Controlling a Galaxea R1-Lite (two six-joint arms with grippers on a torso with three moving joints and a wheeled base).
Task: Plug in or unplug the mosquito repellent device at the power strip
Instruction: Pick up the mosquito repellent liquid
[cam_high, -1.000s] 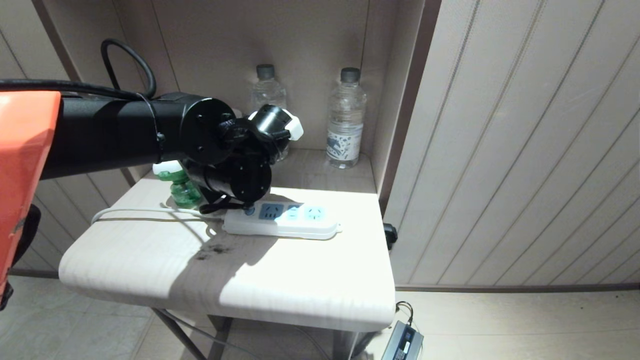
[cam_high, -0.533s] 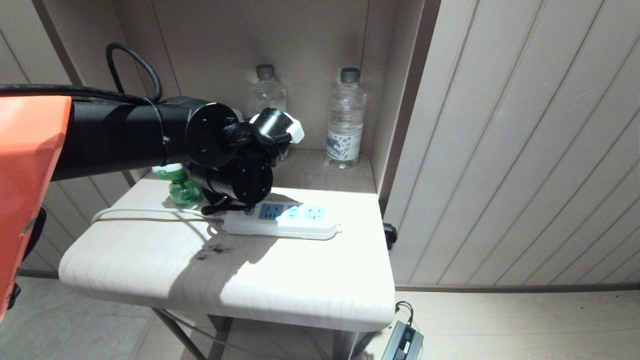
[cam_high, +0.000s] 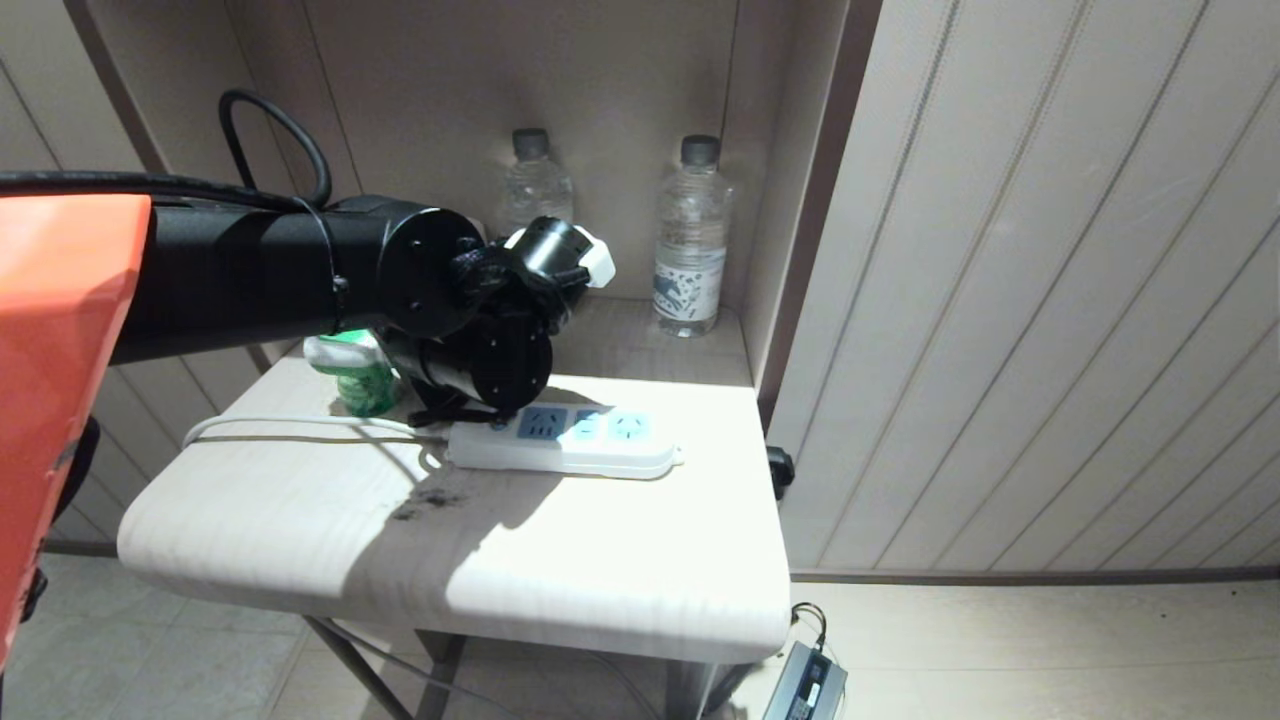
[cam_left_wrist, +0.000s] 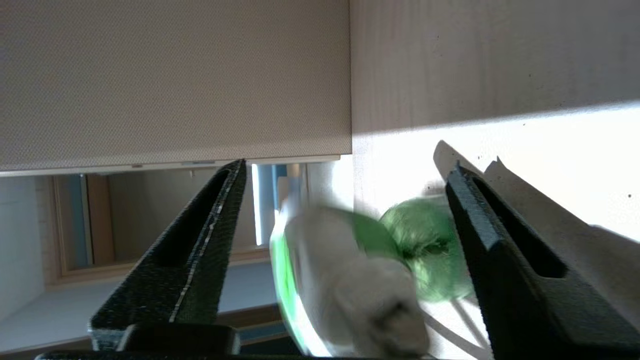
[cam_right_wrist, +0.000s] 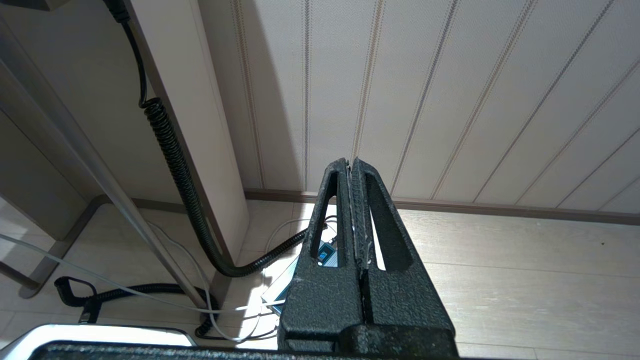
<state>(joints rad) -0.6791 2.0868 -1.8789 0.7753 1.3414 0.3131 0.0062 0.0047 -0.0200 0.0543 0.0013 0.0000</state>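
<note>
The left gripper (cam_left_wrist: 345, 250) stood wide, its 2 fingers (cam_left_wrist: 200, 250) on either side of the mosquito repellent device (cam_left_wrist: 350, 280) without pressing it. A second before, that gripper had been narrower around the device, which stood upright; now the device (cam_high: 345, 372) still stood, blurred in the wrist view, on the table (cam_high: 300, 520) just beside the cord end of the power strip (cam_high: 570, 440), not plugged in. The left arm had barely shifted. 2 water bottles (cam_high: 690, 240) stood behind in the alcove. The right gripper (cam_right_wrist: 352, 210) hung pressed together near the floor (cam_right_wrist: 525, 280).
</note>
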